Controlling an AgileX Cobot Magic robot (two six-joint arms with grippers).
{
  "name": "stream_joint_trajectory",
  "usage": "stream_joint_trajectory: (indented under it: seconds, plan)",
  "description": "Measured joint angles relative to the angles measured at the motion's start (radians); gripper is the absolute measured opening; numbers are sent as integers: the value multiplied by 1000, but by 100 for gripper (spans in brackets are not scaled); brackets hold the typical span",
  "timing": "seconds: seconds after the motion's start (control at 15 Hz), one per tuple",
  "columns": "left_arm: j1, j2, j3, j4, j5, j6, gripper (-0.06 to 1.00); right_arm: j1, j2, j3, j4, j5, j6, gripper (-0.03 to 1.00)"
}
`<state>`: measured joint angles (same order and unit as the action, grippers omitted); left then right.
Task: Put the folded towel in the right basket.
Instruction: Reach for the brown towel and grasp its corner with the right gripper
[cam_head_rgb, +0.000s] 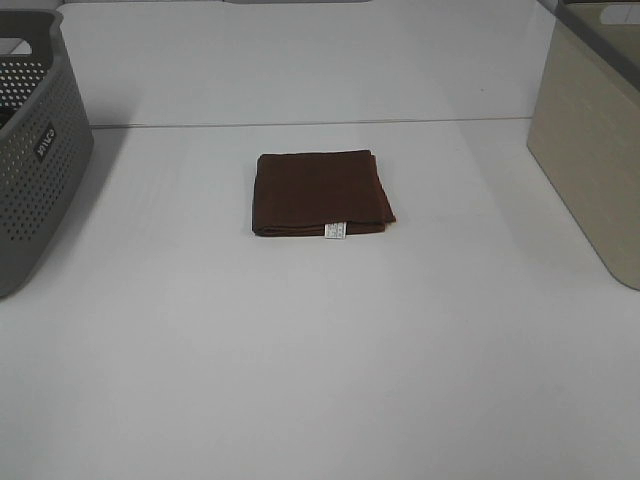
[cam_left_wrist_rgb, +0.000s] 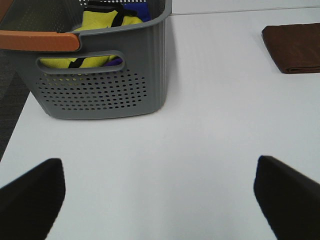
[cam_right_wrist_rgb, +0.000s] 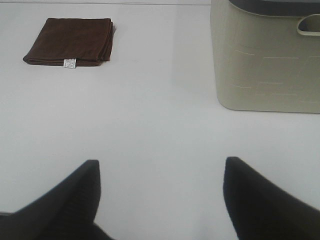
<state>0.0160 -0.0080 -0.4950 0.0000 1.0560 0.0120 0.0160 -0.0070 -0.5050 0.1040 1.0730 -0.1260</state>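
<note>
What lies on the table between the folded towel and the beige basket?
Nothing: bare white table separates the brown towel from the beige basket, clearest in the right wrist view.

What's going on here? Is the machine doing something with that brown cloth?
Nothing is being handled yet. A folded brown towel lies flat in the middle of the white table, untouched. It is meant to go into the beige basket on the right. A grey perforated basket on the left holds yellow and blue items. The left gripper and right gripper are both open, empty and well short of the towel.
</note>
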Motion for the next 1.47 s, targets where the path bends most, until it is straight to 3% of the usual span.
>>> stream_joint_trajectory:
  seconds: [1.47]
  plan:
    - [0, 0, 0, 0, 0, 0, 97, 0, 0, 0, 0, 0, 0, 66]
